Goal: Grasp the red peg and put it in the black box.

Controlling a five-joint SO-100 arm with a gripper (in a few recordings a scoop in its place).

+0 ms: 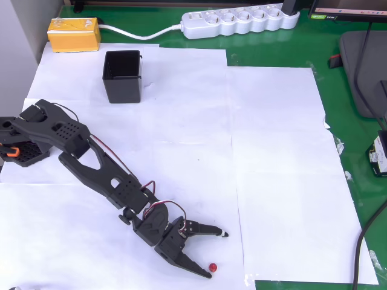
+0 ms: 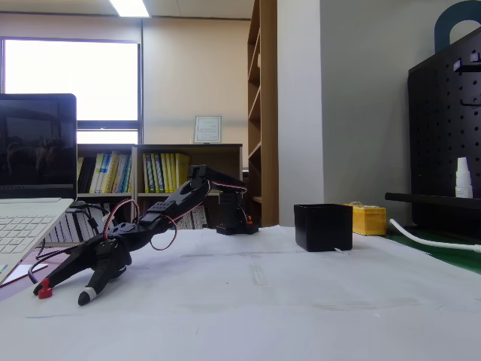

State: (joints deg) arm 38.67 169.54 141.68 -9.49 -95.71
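The red peg (image 1: 213,266) is a tiny dark-red round piece lying on the white paper near the table's front edge in the overhead view; in the fixed view the red peg (image 2: 44,289) sits low at the far left. My gripper (image 1: 217,254) is open, stretched low over the paper. One fingertip rests just left of the peg, the other, white-tipped, lies apart above it. The same gripper (image 2: 62,294) hangs just above the table in the fixed view. The black box (image 1: 122,76) stands upright and open at the back left, far from the gripper; it appears as the black box (image 2: 323,227) right of centre.
A yellow block (image 1: 74,34) lies behind the box at the back left. A white power strip (image 1: 239,22) runs along the back edge. A laptop (image 2: 26,210) sits at the left in the fixed view, close to the gripper. Green mat (image 1: 344,151) borders the paper on the right.
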